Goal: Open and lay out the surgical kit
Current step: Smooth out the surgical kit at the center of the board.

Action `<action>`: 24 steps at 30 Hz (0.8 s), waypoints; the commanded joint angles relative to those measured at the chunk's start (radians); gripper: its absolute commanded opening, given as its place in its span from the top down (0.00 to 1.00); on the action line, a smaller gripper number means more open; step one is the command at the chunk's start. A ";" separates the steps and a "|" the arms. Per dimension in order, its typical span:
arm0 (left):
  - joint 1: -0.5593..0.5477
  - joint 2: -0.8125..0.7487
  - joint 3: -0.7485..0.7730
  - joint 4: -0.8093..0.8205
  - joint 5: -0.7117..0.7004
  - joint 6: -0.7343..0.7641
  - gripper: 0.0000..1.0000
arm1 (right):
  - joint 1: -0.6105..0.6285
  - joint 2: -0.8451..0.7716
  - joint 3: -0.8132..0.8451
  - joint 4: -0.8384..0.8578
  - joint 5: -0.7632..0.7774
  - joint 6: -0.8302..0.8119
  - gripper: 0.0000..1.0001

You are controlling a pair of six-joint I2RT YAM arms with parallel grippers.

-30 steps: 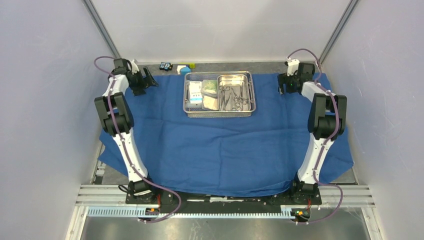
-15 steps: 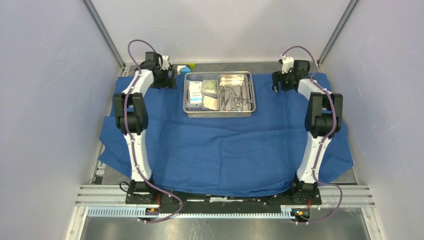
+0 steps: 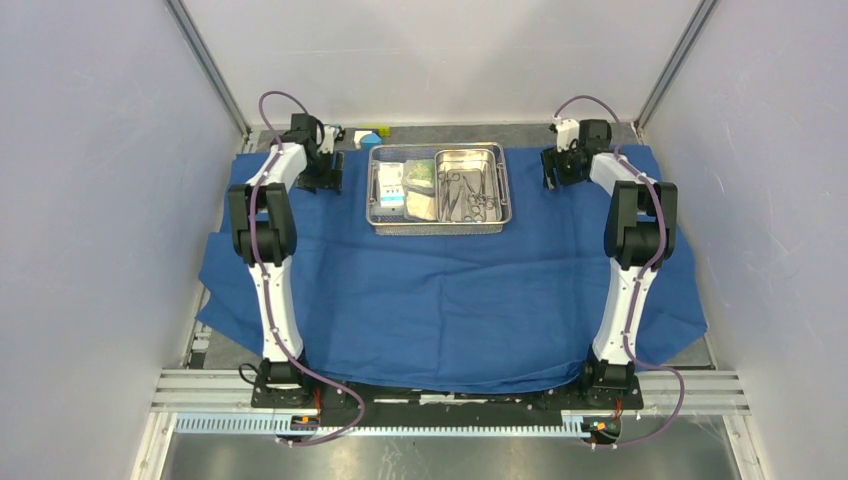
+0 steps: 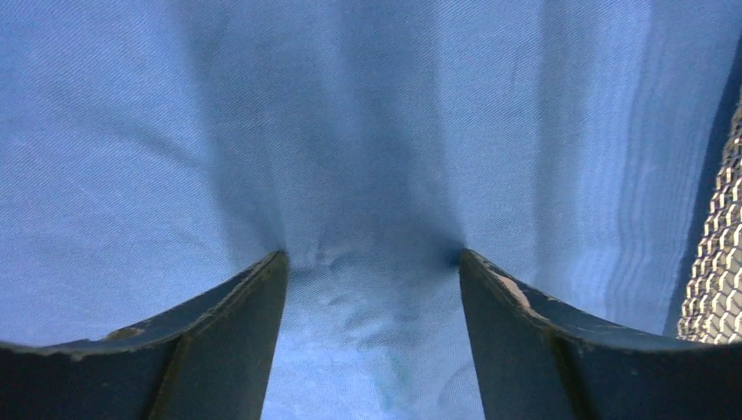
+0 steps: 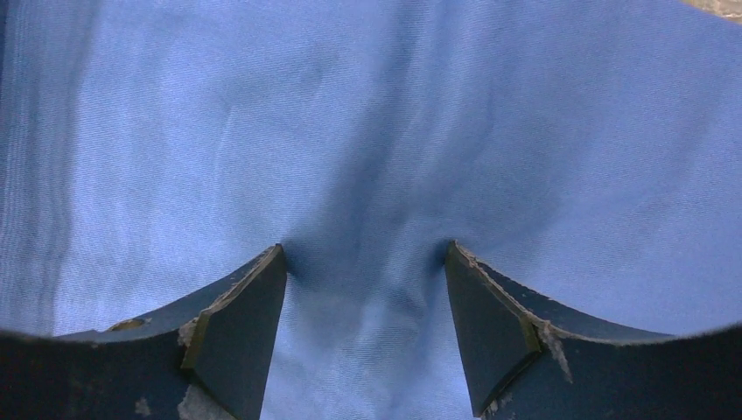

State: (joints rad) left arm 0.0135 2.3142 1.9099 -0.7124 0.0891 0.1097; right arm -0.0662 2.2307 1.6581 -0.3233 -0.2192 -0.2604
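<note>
The blue cloth wrap [image 3: 450, 290] lies spread flat over the table. On it at the back centre stands the wire-mesh tray [image 3: 438, 228]. The tray holds the steel pan [image 3: 478, 158] with metal instruments [image 3: 466, 200] on the right and clear packets [image 3: 404, 186] on the left. My left gripper [image 3: 328, 176] is just left of the tray, pointing down. Its tips [image 4: 372, 255] press on the cloth with the jaws apart and the fabric dimpled between them. My right gripper [image 3: 552, 172] is right of the tray, and its tips [image 5: 366, 247] are likewise apart on the cloth.
A small white-yellow-blue block toy [image 3: 374, 134] sits behind the tray on the bare table strip. The tray's mesh wall [image 4: 717, 254] shows at the right edge of the left wrist view. Enclosure walls stand close on both sides and at the back.
The left arm moved a little closer to the tray. The right gripper shifted slightly left. Both came down onto the cloth, and their jaws narrowed a little.
</note>
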 commanded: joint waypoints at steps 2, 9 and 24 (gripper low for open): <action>-0.001 0.042 -0.038 -0.055 0.021 0.040 0.33 | -0.001 0.072 0.011 -0.082 0.022 -0.032 0.33; -0.001 0.067 -0.023 -0.080 0.058 0.045 0.60 | -0.001 0.094 0.030 -0.097 0.026 -0.045 0.58; 0.019 0.100 0.116 -0.119 0.139 -0.054 0.98 | -0.003 0.116 0.110 -0.090 0.088 -0.006 1.00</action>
State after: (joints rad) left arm 0.0227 2.3558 1.9850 -0.7948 0.1326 0.1329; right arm -0.0566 2.2761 1.7493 -0.4023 -0.2382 -0.2756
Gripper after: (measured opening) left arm 0.045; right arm 0.021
